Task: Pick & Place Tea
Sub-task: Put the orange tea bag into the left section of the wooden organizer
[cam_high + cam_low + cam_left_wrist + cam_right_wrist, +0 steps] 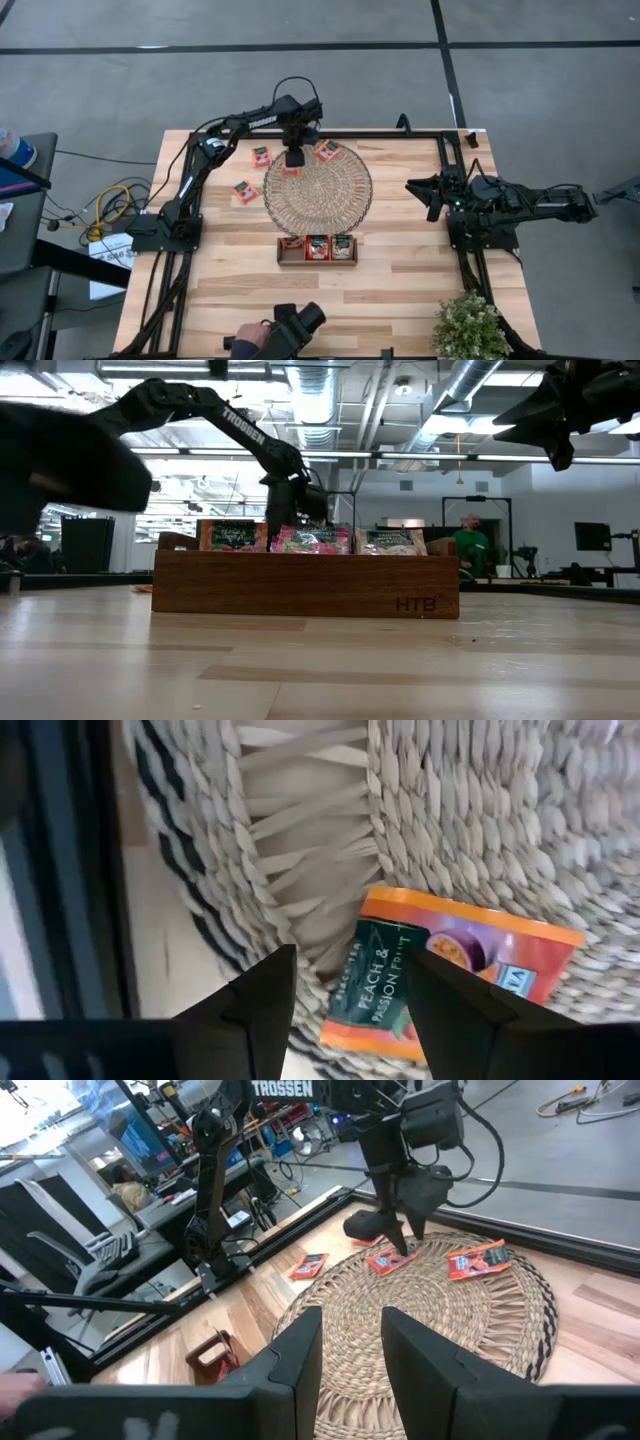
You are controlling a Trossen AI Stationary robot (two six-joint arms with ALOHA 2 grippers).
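Note:
My left gripper is open and points down over the far part of the round woven mat. It stands low over an orange tea sachet with a dark green panel, which lies flat near the mat's rim. In the left wrist view one finger is over the sachet's end and the other is over bare weave. From the right wrist view the left gripper hangs just above that sachet. Another sachet lies on the mat. Two more lie on the table to its left. My right gripper waits open at the table's right side.
The brown wooden tray sits near the mat's near edge with three sachets standing in it. A potted plant stands at the near right corner. A person's hand with a dark device is at the near edge. Black frame rails border the table.

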